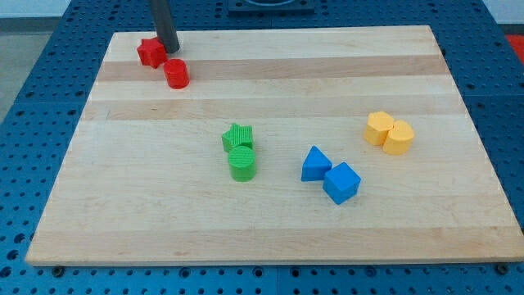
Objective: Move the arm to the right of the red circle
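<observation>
The red circle (pixel 176 74) stands near the view's top left corner of the wooden board (pixel 270 82). A red star (pixel 150 52) lies just up and left of it. My tip (pixel 170 49) rests on the board just above the red circle and right beside the red star, on the star's right. The rod rises out of the view's top.
A green star (pixel 238 136) and a green circle (pixel 242 163) sit touching near the board's middle. A blue triangle (pixel 315 164) and a blue cube (pixel 341 182) sit to their right. Two yellow blocks (pixel 389 133) lie at the view's right.
</observation>
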Controlling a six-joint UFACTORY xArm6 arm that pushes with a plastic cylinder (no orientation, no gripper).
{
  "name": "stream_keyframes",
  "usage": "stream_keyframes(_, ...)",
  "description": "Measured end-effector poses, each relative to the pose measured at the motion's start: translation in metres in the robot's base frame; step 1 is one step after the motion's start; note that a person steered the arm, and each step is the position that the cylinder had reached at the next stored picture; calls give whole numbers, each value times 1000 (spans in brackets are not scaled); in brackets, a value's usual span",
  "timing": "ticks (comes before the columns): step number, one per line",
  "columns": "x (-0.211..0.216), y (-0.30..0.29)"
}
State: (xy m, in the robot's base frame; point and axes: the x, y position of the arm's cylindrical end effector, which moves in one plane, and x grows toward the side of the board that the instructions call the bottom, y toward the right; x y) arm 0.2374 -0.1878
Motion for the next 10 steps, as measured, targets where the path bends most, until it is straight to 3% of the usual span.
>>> stream_keyframes(3, 0, 2)
stream_keyframes(6, 2, 52)
stream_keyframes(10, 82, 65)
